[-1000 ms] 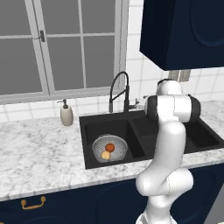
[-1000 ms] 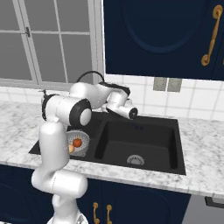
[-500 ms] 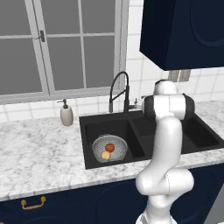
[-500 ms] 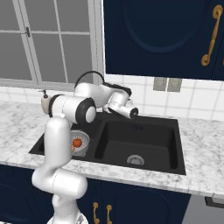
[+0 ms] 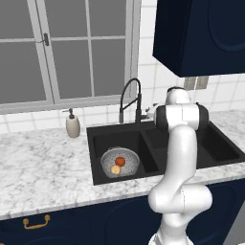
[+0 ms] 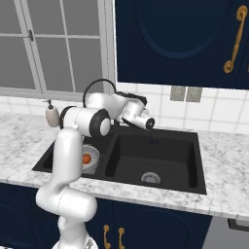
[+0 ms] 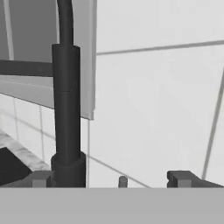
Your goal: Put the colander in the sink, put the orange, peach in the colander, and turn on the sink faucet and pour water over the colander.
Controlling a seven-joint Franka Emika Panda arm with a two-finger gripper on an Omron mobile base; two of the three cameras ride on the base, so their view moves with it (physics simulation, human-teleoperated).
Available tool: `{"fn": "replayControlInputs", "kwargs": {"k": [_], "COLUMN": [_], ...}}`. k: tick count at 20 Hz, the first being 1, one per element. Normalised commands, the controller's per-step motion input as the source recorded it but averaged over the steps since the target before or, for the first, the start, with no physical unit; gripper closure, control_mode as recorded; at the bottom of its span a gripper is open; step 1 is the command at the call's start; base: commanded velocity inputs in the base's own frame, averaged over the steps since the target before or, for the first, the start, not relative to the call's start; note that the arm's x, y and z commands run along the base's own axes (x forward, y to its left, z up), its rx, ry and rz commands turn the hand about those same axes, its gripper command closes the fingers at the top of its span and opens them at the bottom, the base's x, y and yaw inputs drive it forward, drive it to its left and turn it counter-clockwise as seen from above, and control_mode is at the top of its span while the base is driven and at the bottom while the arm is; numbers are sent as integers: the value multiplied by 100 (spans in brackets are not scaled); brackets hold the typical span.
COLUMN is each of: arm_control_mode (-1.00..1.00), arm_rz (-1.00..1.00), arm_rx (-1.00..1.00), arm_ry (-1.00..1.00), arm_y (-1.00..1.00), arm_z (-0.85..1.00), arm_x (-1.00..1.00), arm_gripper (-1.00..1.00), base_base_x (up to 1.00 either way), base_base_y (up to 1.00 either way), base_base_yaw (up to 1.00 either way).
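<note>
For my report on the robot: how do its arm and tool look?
The arm is glossy white, built of thick rounded tube-like links with dark bands at the joints. The tool ends in two small dark grey, blocky fingertips. No cables or markings are visible.

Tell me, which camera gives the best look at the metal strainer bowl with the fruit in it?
The left base view: the colander sits in full sight in the sink's left basin, with the orange and peach inside. In the right base view the arm covers most of the colander, leaving part of its rim and the orange.

The grey colander (image 5: 119,162) sits in the black sink's (image 5: 191,131) left basin, holding the orange (image 5: 120,161) and peach (image 5: 115,169) beneath the arched faucet (image 5: 130,100).
</note>
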Motion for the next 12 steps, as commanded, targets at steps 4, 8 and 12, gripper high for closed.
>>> {"fn": "replayControlInputs", "kwargs": {"k": [4,8,12], "arm_control_mode": [-100,-100,-100], "arm_rz": [0,0,0], "arm_rx": [0,0,0], "arm_ry": [0,0,0], "arm_y": [0,-2,-2], "arm_z": [-20,-24,-18], "arm_x": [27,26,28], "arm_gripper": [-100,-100,-100], "base_base_x": [0,0,0], "base_base_y": [0,0,0], "base_base_yaw": [0,0,0]}}
